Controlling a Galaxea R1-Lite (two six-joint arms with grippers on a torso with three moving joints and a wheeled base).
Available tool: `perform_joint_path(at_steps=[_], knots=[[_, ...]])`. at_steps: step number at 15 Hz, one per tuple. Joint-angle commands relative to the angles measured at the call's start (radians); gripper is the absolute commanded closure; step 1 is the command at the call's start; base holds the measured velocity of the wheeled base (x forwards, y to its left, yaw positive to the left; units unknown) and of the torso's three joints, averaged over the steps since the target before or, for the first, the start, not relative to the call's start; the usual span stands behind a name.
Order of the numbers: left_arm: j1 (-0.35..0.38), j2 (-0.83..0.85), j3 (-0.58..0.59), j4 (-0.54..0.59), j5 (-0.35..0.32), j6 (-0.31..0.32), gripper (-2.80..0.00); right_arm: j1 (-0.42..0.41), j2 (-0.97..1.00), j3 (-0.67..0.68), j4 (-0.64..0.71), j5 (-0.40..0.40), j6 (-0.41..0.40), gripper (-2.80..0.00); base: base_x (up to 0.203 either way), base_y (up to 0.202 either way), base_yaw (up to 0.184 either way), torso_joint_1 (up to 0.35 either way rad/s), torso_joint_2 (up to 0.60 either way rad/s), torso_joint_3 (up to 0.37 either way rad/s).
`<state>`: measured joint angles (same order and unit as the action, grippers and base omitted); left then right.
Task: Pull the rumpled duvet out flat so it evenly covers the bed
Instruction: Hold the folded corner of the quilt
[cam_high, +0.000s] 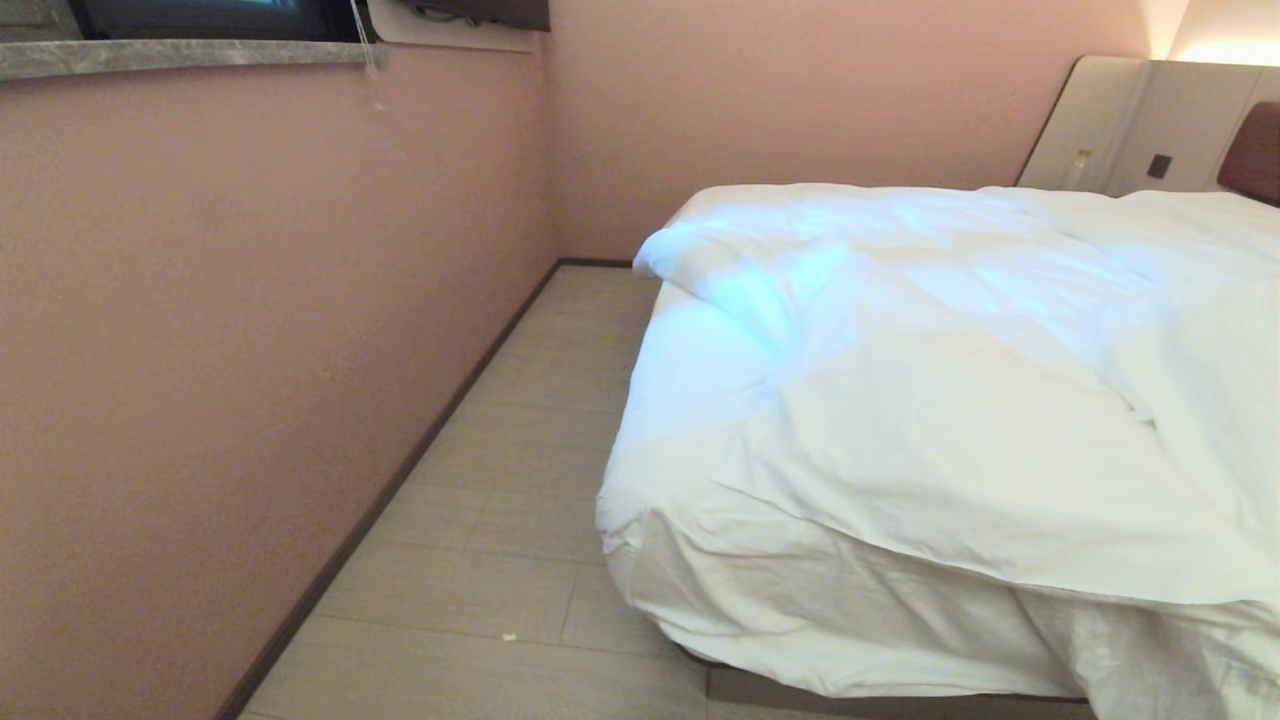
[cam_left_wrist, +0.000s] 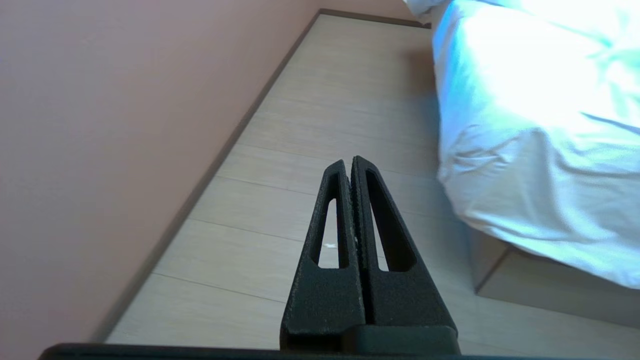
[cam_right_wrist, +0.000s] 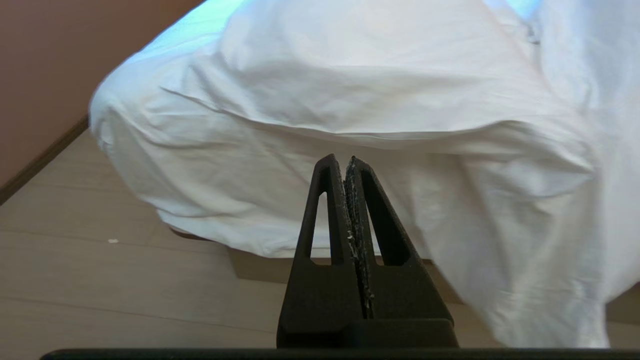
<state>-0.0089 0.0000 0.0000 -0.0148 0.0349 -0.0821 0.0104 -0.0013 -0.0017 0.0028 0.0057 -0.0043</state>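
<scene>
The white puffy duvet (cam_high: 950, 400) lies rumpled on the bed (cam_high: 760, 690), bunched toward the right, with a fold turned back near the far left edge and one corner spilling over the foot at the right (cam_right_wrist: 540, 240). White mattress linen shows bare along the bed's left side (cam_high: 690, 390). Neither arm appears in the head view. My left gripper (cam_left_wrist: 348, 161) hangs shut and empty over the floor beside the bed. Facing the foot of the bed, short of the hanging linen, my right gripper (cam_right_wrist: 341, 159) is shut and empty too.
A pink wall (cam_high: 250, 350) runs along the left, leaving a narrow strip of pale wood floor (cam_high: 520, 480) between it and the bed. The brown headboard (cam_high: 1255, 150) and beige panels (cam_high: 1150, 125) stand at the far right. A small white scrap (cam_high: 508, 636) lies on the floor.
</scene>
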Motion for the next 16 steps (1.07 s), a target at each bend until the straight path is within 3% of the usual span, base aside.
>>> perform_joint_path(at_steps=[1, 8, 16], knots=[[0.000, 0.000, 0.000, -0.001, 0.000, -0.001, 0.00, 0.000, 0.001, 0.000, 0.000, 0.000, 0.000, 0.00, 0.000, -0.192, -0.003, -0.002, 0.01, -0.002], [0.000, 0.000, 0.000, -0.001, 0.000, -0.002, 0.00, 0.000, 0.001, 0.000, 0.000, 0.000, 0.000, 0.00, 0.000, -0.185, -0.001, -0.001, 0.00, 0.001], [0.000, 0.000, 0.000, 0.003, 0.002, -0.004, 0.00, 0.000, 0.001, 0.000, 0.000, 0.000, 0.001, 0.00, 0.000, -0.011, 0.000, 0.000, 0.00, 0.000]])
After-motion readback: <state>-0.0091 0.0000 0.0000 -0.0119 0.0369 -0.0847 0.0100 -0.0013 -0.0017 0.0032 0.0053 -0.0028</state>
